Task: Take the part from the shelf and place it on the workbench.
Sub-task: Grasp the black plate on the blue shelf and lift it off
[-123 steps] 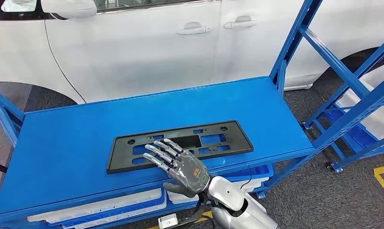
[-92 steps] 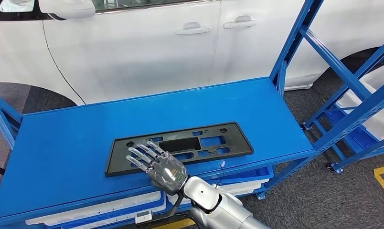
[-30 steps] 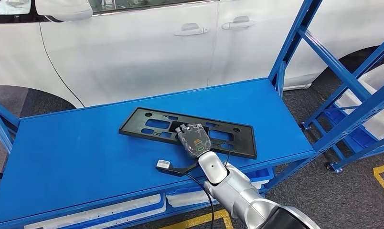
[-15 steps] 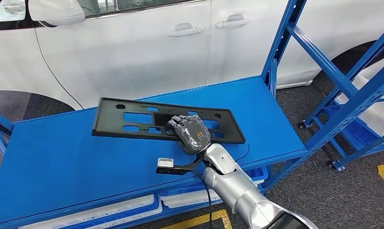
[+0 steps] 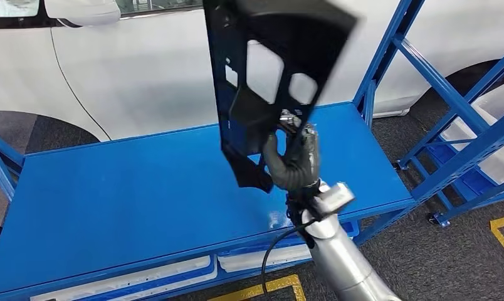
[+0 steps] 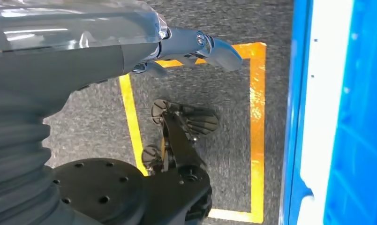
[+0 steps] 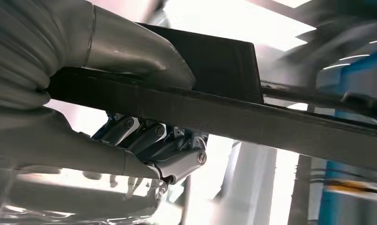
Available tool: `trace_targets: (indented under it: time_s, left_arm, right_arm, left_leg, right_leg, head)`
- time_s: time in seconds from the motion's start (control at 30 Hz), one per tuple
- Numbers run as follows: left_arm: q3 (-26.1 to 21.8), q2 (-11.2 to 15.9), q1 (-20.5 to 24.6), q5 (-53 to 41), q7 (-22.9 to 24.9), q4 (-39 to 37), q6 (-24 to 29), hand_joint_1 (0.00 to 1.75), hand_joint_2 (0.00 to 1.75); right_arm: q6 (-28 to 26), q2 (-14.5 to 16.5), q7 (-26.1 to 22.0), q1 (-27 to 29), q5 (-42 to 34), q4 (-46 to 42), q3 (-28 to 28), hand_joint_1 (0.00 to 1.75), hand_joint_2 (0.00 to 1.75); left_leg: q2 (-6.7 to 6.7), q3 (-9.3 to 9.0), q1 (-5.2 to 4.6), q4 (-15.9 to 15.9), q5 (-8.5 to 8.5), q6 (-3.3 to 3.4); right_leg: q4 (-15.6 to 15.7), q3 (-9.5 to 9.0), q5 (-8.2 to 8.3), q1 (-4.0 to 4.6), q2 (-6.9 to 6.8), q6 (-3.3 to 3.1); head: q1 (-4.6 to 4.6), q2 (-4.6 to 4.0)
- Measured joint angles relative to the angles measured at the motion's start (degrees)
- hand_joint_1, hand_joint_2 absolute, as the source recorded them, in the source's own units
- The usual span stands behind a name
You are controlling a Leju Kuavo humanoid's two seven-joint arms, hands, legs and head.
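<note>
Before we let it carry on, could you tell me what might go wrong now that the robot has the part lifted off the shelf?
1. The right hand grips the long black part near its middle, so both ends overhang; it might twist or slip in the grip.
2. The part stands nearly upright close to the white car and the blue upright; a swing could knock either.
3. It blocks much of the head view, which may hamper placing.

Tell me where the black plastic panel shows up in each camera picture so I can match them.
Head view: the black panel stands on end in the upper middle, lifted above the blue shelf, held near its middle by the right robot hand.
Left wrist view: not in it.
Right wrist view: the black panel crosses the picture edge-on as a dark bar, thumb on one side, fingers on the other.
Shared landmark: the right robot hand.
</note>
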State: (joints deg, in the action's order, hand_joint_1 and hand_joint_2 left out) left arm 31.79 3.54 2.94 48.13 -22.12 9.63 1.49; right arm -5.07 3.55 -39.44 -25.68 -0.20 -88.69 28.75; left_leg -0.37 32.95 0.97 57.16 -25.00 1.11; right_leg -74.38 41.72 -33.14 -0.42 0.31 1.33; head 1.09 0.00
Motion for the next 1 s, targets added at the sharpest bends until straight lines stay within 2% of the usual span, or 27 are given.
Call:
trace_targets:
  time_s: [0.03,0.07,0.1,0.17,0.23,0.3,0.33,0.37,0.47,0.5,0.53,0.57,0.63,0.67,0.7,0.77,0.83,0.87,0.9,0.97,1.0]
  left_arm:
    - [-0.28,0.0,-0.1,0.55,0.39,-0.01,0.08,0.0,1.75]
    - [-0.6,-0.03,-0.12,1.1,0.94,-0.01,0.39,0.0,1.75]
    - [-0.9,-0.1,-0.1,1.49,1.56,-0.01,0.97,0.0,1.75]
    - [-1.31,-0.27,-0.02,1.75,2.66,-0.02,3.68,0.0,1.75]
    - [-1.44,-0.43,0.01,1.35,4.12,-0.03,7.27,0.0,1.75]
    - [-1.45,-0.51,0.03,0.87,6.72,-0.03,8.83,0.0,1.75]
    - [-1.44,-0.51,0.03,0.76,8.02,-0.03,8.83,0.0,1.75]
    - [-1.42,-0.5,0.02,0.67,9.02,-0.03,8.7,0.0,1.75]
    - [-1.35,-0.51,-0.2,0.72,10.12,-0.03,8.44,0.0,1.75]
    - [-1.29,-0.5,-0.27,0.72,10.16,-0.03,8.53,0.0,1.75]
    - [-1.21,-0.47,-0.29,0.71,10.2,-0.04,8.75,0.0,1.75]
    - [-1.13,-0.41,-0.3,0.67,10.23,-0.04,8.96,0.0,1.75]
    - [-0.86,-0.14,-0.17,0.37,10.28,-0.05,9.05,0.0,1.75]
    - [-0.69,0.02,-0.08,0.08,10.33,-0.05,8.88,0.0,1.75]
    - [-0.48,0.18,0.05,-0.25,10.42,-0.06,8.64,0.0,1.75]
    - [-0.02,0.4,0.2,-0.68,10.63,-0.07,8.21,0.0,1.75]
    - [0.4,0.5,0.28,-0.7,10.71,-0.07,8.0,0.0,1.75]
    - [0.55,0.51,0.3,-0.6,10.7,-0.07,7.91,0.0,1.75]
    - [0.66,0.51,0.32,-0.44,10.68,-0.08,7.81,0.0,1.75]
    - [0.76,0.52,0.3,-0.06,10.56,-0.08,7.6,0.0,1.75]
    - [0.77,0.52,0.27,0.13,10.45,-0.08,7.53,0.0,1.75]
  right_arm:
    - [5.72,-0.28,-0.01,1.02,-3.41,-4.79,-0.54,1.75,1.75]
    - [10.72,-0.4,0.0,1.96,-6.21,-8.72,-0.97,1.75,1.75]
    - [14.69,-0.41,0.05,2.75,-8.88,-11.83,-1.3,1.75,1.75]
    - [20.54,-0.42,0.6,3.89,-14.21,-16.18,-1.59,1.75,1.75]
    - [25.12,-0.43,2.77,4.68,-20.1,-18.4,-1.58,1.75,1.75]
    - [29.17,-0.44,6.75,5.15,-26.55,-19.04,-1.12,1.75,1.75]
    - [30.58,-0.44,8.74,5.25,-29.19,-18.97,-0.72,1.75,1.75]
    - [31.53,-0.43,10.31,5.34,-30.96,-18.8,-0.23,1.75,1.75]
    - [32.76,-0.43,13.06,5.69,-32.38,-18.11,1.36,1.75,1.75]
    - [32.85,-0.44,13.77,5.76,-32.08,-17.89,1.94,1.75,1.75]
    - [32.69,-0.46,14.49,5.76,-31.58,-17.69,2.64,1.75,1.75]
    - [32.28,-0.47,15.2,5.71,-30.96,-17.49,3.38,1.75,1.75]
    - [30.74,-0.5,16.58,5.65,-29.68,-17.23,4.91,1.75,1.75]
    - [29.8,-0.55,17.15,5.68,-29.04,-17.07,5.63,1.75,1.75]
    - [28.83,-0.65,17.56,5.76,-28.31,-16.83,6.37,1.75,1.75]
    - [27.3,-0.94,17.64,6.0,-26.63,-16.07,7.85,1.75,1.75]
    - [26.71,-1.37,16.82,6.25,-24.86,-15.01,9.3,1.75,1.75]
    - [26.67,-1.64,16.26,6.33,-24.08,-14.46,9.94,1.75,1.75]
    - [26.69,-1.95,15.69,6.39,-23.47,-13.89,10.49,1.75,1.75]
    - [26.64,-2.49,14.78,6.49,-22.33,-12.81,11.43,1.75,1.75]
    - [26.54,-2.71,14.47,6.55,-21.81,-12.31,11.83,1.75,1.75]
  left_leg:
    - [0.0,-0.14,0.0,0.01,-0.12,-0.04]
    - [-0.01,-0.37,0.0,0.04,-0.29,-0.14]
    - [-0.04,-0.61,0.0,0.08,-0.48,-0.27]
    - [-0.1,-0.82,-0.19,0.28,-0.89,-0.78]
    - [-0.08,-0.78,-0.35,0.31,-1.09,-1.44]
    - [0.01,-0.87,-0.27,0.38,-1.36,-2.13]
    - [0.04,-0.6,-0.24,1.18,-2.04,-2.43]
    - [0.05,0.24,-0.18,3.12,-3.35,-2.7]
    - [0.06,5.2,-0.05,13.78,-8.64,-3.2]
    - [0.06,6.24,-0.04,16.02,-9.18,-3.25]
    - [0.06,6.25,-0.04,16.12,-8.6,-3.22]
    - [0.06,5.21,-0.05,14.04,-7.07,-3.09]
    - [0.04,1.32,-0.18,6.11,-3.29,-2.57]
    - [0.02,-0.16,-0.31,2.96,-2.06,-2.26]
    - [-0.01,-0.97,-0.45,1.09,-1.42,-1.97]
    - [-0.05,-0.96,-0.62,0.47,-1.02,-1.45]
    - [0.1,-0.74,-0.37,0.12,-0.37,-0.77]
    - [0.2,-0.52,-0.22,-0.08,0.0,-0.39]
    - [0.31,-0.19,-0.13,-0.18,0.35,-0.09]
    - [0.38,0.76,-0.21,-0.11,0.96,0.17]
    - [0.39,1.29,-0.23,-0.05,1.3,0.15]
  right_leg:
    - [0.64,-0.24,1.12,-0.07,-0.01,0.02]
    - [3.48,-1.59,3.13,-0.15,-0.03,-0.04]
    - [7.62,-3.57,5.36,-0.22,-0.06,-0.18]
    - [14.35,-6.82,7.74,-0.08,-0.08,-0.62]
    - [16.09,-7.54,7.68,0.19,0.05,-1.16]
    - [16.4,-7.63,7.84,0.05,0.16,-1.88]
    - [16.63,-7.75,7.94,-0.08,0.11,-2.27]
    - [16.85,-7.84,8.04,-0.2,0.01,-2.59]
    - [16.9,-7.74,8.06,-0.05,-0.3,-3.0]
    - [16.84,-7.71,8.09,0.05,-0.35,-3.06]
    - [16.77,-7.7,8.11,0.13,-0.36,-3.09]
    - [16.68,-7.72,8.14,0.19,-0.33,-3.1]
    - [16.46,-7.69,8.15,0.36,-0.26,-3.02]
    - [16.34,-7.59,8.17,0.46,-0.24,-2.86]
    - [16.25,-7.45,8.24,0.55,-0.25,-2.64]
    - [16.23,-7.23,8.57,0.57,-0.28,-2.05]
    - [15.66,-6.92,7.84,0.49,-0.25,-1.39]
    - [14.24,-6.38,6.39,0.43,-0.22,-1.07]
    - [11.59,-5.39,4.15,0.31,-0.21,-0.76]
    - [4.19,-2.84,-0.54,0.05,-0.22,-0.28]
    - [1.34,-2.12,-1.8,-0.07,-0.23,-0.11]
  head:
    - [0.0,0.0]
    - [0.0,0.0]
    - [0.0,0.0]
    - [0.01,0.0]
    - [0.01,0.0]
    - [0.01,0.0]
    - [0.0,0.0]
    - [0.01,0.0]
    - [0.02,0.0]
    - [0.01,0.0]
    - [0.01,0.0]
    - [0.01,0.0]
    - [0.01,0.0]
    - [0.01,0.0]
    - [0.01,0.0]
    - [0.0,0.0]
    - [0.0,0.0]
    - [0.0,0.0]
    - [0.0,0.0]
    - [0.0,0.0]
    - [0.0,0.0]
